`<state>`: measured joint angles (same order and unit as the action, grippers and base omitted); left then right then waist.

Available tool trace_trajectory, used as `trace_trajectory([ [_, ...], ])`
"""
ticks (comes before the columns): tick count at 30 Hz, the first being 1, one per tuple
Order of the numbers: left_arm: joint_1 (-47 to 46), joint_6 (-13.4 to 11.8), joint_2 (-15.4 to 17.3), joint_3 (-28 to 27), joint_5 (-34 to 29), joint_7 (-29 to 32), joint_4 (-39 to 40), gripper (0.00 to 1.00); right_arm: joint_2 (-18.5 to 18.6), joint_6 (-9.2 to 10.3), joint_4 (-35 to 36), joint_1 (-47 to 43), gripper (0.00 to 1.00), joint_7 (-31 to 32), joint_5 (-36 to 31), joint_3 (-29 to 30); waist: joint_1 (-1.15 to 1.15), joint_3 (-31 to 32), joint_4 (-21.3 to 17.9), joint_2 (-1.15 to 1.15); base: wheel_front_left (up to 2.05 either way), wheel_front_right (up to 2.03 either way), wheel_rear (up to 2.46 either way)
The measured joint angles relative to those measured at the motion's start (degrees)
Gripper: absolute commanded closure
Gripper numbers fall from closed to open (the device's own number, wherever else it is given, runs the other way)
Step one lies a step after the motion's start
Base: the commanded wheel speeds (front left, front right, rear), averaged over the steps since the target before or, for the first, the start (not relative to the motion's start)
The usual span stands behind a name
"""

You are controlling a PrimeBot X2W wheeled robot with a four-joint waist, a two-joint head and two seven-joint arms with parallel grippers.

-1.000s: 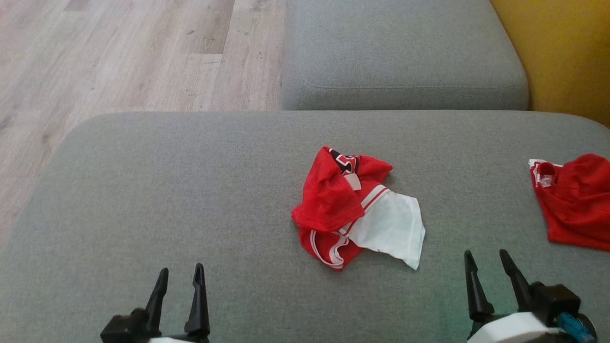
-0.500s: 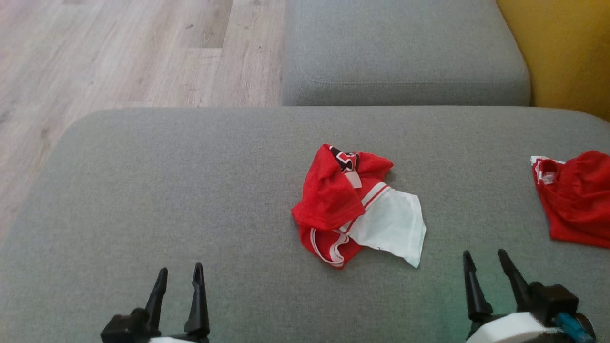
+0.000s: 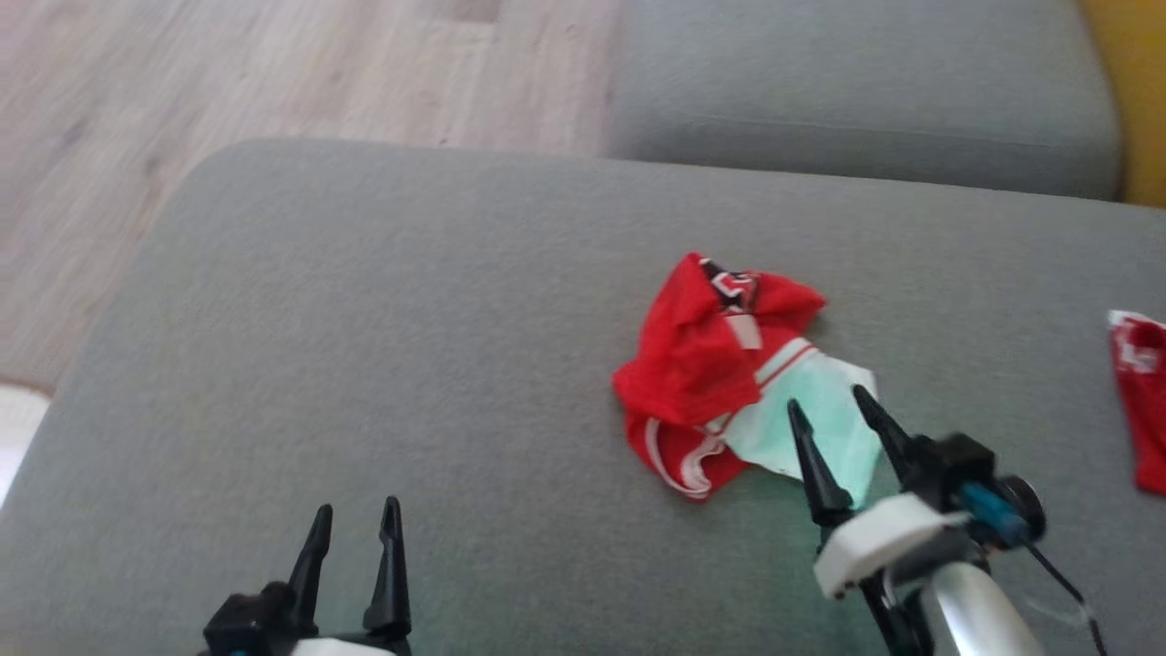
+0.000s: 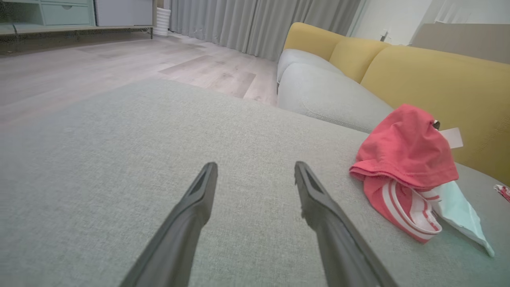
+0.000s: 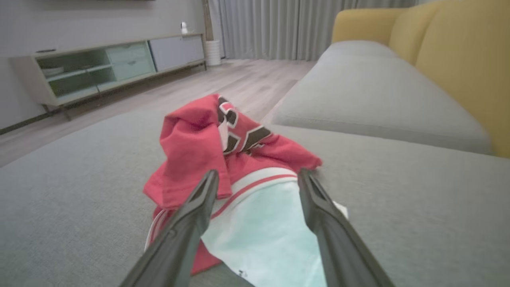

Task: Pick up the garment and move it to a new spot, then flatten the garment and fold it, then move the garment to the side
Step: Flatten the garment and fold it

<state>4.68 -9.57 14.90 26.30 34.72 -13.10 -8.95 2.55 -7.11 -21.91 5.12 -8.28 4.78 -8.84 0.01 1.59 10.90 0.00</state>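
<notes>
One broad grey cushion lies before the robot, with a second grey cushion behind it and pale wood floor to the left. The garment, a crumpled red and white jersey, lies on the broad cushion right of its middle, its white panel toward the robot. Another red cloth lies well apart at the right edge. The right gripper stands wide open, fingertips over the white panel, holding nothing; whether they touch the fabric cannot be told. The left gripper, also wide open and empty, is over bare cushion, well apart from the garment.
</notes>
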Motion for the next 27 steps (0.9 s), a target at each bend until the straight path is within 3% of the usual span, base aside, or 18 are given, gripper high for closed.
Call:
trace_trajectory([
  [9, -3.05, 0.53, -1.21, 0.59, -0.19, -0.09, -0.47, 0.0, 0.2, 0.0, -13.83, 12.41, 0.0, 1.02, -0.87, -1.69, 0.01, -5.53, 7.07, 0.0, 0.0, 0.0, 0.0],
  [10, -3.25, 0.54, -1.27, 0.55, -0.4, -0.1, -0.69, 0.0, 0.2, 0.0, -14.57, 13.2, 0.34, 0.88, -0.94, -1.8, 0.01, -6.0, 7.75, 0.0, 0.0, 0.0, 0.0],
  [12, -3.34, 0.57, -1.49, 0.53, -0.51, -0.18, -1.24, 0.0, 0.23, 0.0, -15.66, 14.29, 0.69, 0.08, -0.84, -2.26, 0.01, -6.81, 9.06, 0.0, 0.0, 0.0, 0.0],
  [13, -3.33, 0.58, -1.66, 0.53, -0.51, -0.2, -1.49, 0.0, 0.27, 0.0, -15.93, 14.56, 0.96, -0.21, -0.52, -2.85, 0.01, -7.12, 9.63, 0.0, 0.0, 0.0, 0.0],
  [14, -3.33, 0.59, -1.76, 0.52, -0.51, -0.42, -1.74, 0.0, 0.31, 0.0, -15.97, 14.66, 1.0, -0.38, 0.09, -3.77, 0.01, -7.34, 10.1, 0.0, 0.0, 0.0, 0.0],
  [27, -3.31, 1.09, -2.29, 0.55, -0.52, -0.67, -2.54, 0.0, 0.42, 0.0, -9.12, 15.74, 1.0, -1.6, 5.7, -13.81, -0.01, -5.61, 11.75, 0.0, 0.0, 0.0, 0.0],
])
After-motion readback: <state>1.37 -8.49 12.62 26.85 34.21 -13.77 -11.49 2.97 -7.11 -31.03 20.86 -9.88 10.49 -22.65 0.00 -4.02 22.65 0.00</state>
